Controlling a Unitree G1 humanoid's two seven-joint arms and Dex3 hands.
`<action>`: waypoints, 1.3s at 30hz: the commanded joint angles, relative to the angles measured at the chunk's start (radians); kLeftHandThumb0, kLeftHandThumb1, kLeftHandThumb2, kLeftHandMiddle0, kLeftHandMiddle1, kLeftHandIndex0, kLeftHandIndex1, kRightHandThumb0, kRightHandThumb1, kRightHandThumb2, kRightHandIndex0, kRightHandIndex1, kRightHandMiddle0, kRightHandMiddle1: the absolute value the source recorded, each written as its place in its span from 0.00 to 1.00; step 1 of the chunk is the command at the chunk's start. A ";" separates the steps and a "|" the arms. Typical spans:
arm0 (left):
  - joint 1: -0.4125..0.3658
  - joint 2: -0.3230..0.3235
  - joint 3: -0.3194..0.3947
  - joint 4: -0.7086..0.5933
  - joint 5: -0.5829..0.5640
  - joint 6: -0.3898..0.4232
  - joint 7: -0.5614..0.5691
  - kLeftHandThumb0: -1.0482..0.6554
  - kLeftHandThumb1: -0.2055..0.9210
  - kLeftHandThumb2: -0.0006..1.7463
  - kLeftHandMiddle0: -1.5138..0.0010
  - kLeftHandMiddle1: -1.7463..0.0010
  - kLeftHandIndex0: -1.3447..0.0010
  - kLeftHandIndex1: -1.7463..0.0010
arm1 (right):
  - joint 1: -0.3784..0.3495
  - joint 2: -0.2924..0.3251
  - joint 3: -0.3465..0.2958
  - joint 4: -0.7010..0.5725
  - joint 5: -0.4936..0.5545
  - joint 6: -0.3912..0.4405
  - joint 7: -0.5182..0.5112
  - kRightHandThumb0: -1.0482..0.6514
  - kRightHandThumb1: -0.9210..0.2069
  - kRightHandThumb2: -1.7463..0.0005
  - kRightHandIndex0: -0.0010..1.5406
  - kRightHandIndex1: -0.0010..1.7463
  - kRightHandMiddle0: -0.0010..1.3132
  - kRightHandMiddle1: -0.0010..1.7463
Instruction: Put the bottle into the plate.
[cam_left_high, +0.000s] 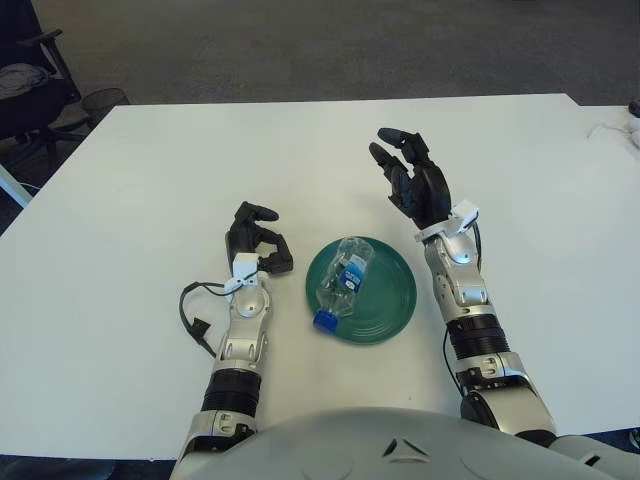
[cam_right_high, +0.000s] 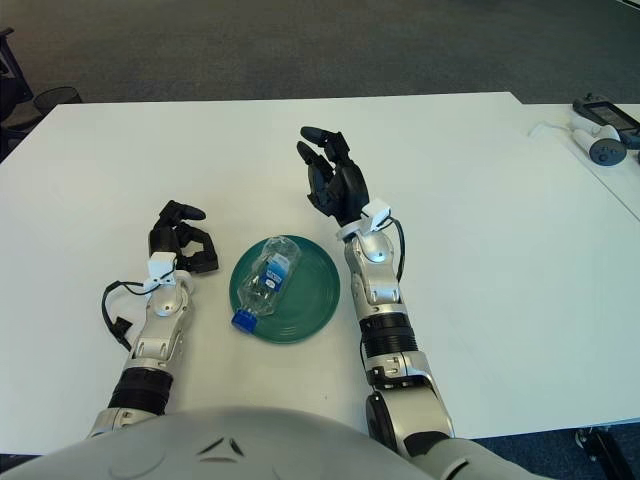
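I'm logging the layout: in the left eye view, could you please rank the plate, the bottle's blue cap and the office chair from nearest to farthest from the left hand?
From the left hand, beside the plate's left edge:
1. Plate, its rim just to the hand's right.
2. Blue cap, at the plate's near-left rim, on the lying bottle.
3. Office chair, off the table, far left.
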 joint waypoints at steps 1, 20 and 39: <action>0.008 -0.001 0.014 0.020 0.004 0.007 0.020 0.61 0.15 0.99 0.43 0.00 0.51 0.00 | -0.009 -0.002 -0.006 -0.008 0.001 0.005 0.002 0.30 0.00 0.63 0.24 0.01 0.00 0.53; 0.009 0.000 0.011 0.003 0.046 0.029 0.055 0.61 0.13 1.00 0.42 0.00 0.49 0.00 | -0.009 0.001 -0.003 -0.010 -0.001 0.006 0.000 0.30 0.00 0.63 0.24 0.01 0.00 0.53; 0.017 -0.011 0.003 -0.017 0.053 0.056 0.058 0.61 0.13 1.00 0.42 0.00 0.49 0.00 | -0.003 -0.004 -0.006 -0.020 0.003 0.009 0.004 0.30 0.00 0.63 0.24 0.01 0.00 0.53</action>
